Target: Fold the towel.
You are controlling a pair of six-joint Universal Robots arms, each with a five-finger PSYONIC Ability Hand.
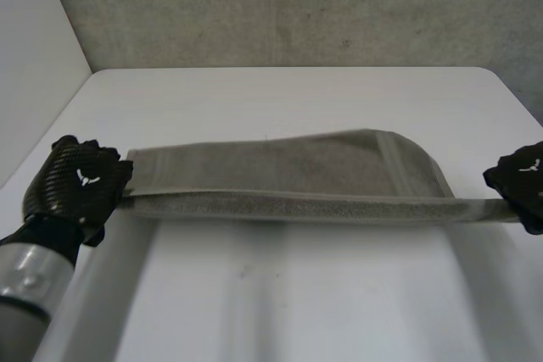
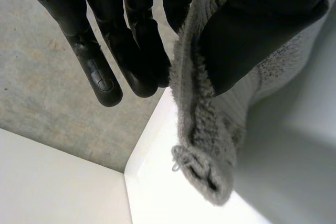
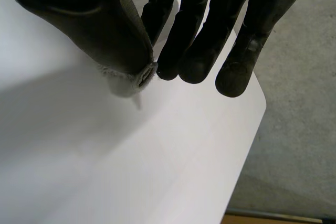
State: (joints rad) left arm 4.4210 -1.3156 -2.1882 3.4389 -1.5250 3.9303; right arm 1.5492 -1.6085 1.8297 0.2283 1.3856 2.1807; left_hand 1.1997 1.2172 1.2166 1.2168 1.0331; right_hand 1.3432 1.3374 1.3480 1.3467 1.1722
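Note:
A grey towel is stretched across the white table between my two hands. Its near long edge is raised and pulled taut, while the far part lies on the table. My left hand holds the towel's left end. Seen from the left wrist, the left hand pinches the towel between thumb and fingers, and a corner hangs below the grip. My right hand holds the right end. From the right wrist, that hand pinches the towel the same way, the corner peeking out at its fingertips.
The table's far edge borders a grey concrete wall. A pale wall runs along the left side. The table's right corner lies just beyond my right hand's fingertips.

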